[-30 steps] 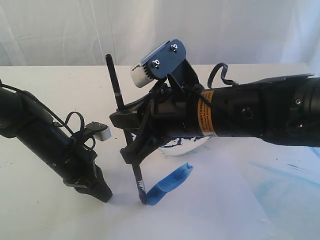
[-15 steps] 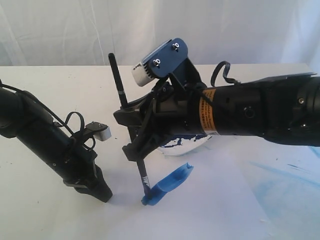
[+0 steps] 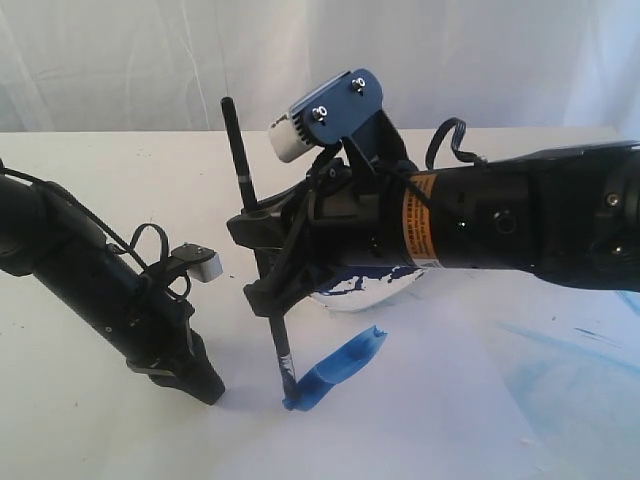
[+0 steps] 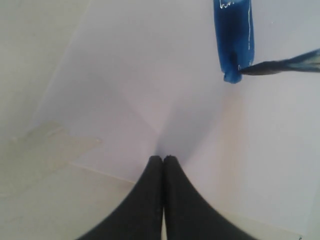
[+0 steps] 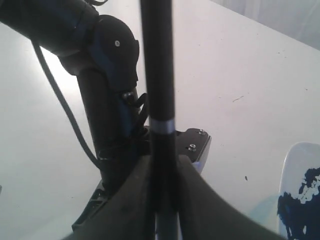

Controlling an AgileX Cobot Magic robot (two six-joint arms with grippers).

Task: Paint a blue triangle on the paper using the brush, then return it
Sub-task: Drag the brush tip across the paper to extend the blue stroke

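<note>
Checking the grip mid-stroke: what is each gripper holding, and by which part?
The right gripper clamps the brush around mid-handle; the left gripper is shut, empty.

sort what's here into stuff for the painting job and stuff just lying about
For the job: brush, in the right tool; paper; blue stroke; paint dish; left tool, shut, at the paper's edge.
Lying about: pale blue smears; faint yellowish stain.

Print on the right arm (image 3: 500, 230): an orange label (image 3: 416, 232) wrapped round the black casing, with dark lettering in several lines, too small to read.
Mark on the brush (image 3: 238, 160): a pale fleck low on the handle, near the bristles; not legible.
Readable words or numbers: none in any view.
</note>
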